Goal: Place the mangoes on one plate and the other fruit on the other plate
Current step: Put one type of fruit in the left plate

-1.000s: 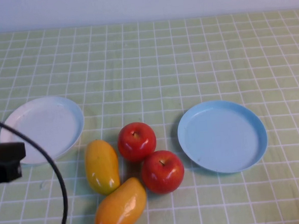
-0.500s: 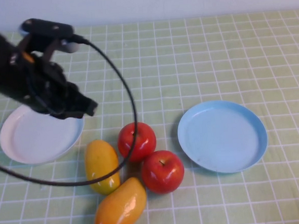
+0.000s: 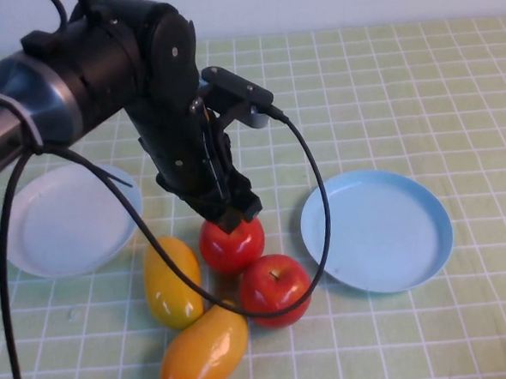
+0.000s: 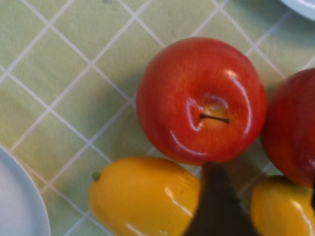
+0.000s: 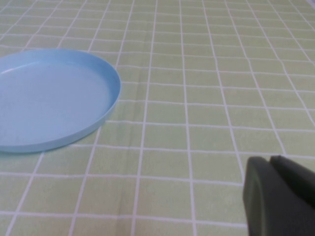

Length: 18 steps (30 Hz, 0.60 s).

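Fingers point(image 4: 211, 206) of the left gripper point(image 3: 229, 215) stand part-spread just above the far apple point(image 3: 231, 244), holding nothing: the first pick. Next they should straddle its round, glossy, likely slippery skin. Against that apple sit the near apple point(image 3: 275, 289) and smooth oblong mangoes point(image 3: 173, 281). The white plate point(image 3: 41, 237) lies to its left, the blue plate point(image 3: 376, 230) to its right. Beyond the blue plate, the right gripper point(image 5: 275, 196) hangs over the checked table point(image 3: 401, 77), fingers pressed together.

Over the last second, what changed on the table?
The left arm swung in from the table's left edge, and its left claw now hangs over the rear apple, holding nothing. Fruit and both plates stayed put. The right claw is parked, shut, near the blue plate.
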Each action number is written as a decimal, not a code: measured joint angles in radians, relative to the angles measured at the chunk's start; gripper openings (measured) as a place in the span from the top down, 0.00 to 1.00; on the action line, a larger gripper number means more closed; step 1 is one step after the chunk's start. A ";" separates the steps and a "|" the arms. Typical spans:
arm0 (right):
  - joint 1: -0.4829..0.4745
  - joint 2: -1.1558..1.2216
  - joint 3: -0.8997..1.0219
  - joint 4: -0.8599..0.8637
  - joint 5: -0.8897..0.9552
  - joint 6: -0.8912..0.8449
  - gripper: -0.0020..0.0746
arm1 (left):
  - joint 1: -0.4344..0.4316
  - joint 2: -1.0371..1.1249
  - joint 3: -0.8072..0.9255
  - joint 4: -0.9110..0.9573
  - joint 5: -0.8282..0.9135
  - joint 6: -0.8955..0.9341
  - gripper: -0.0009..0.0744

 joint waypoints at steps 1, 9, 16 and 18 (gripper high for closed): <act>0.000 0.000 0.000 0.000 0.000 0.000 0.99 | 0.000 0.004 0.000 0.005 0.000 0.000 0.49; 0.000 0.000 0.000 0.000 0.000 0.000 0.99 | 0.000 0.045 -0.001 0.026 -0.128 -0.176 0.10; 0.000 0.000 0.000 0.000 0.000 0.000 0.99 | 0.000 0.130 -0.036 0.028 -0.133 -0.222 0.10; 0.000 0.000 0.000 0.000 0.000 0.000 0.99 | 0.000 0.150 -0.055 0.028 -0.129 -0.227 0.10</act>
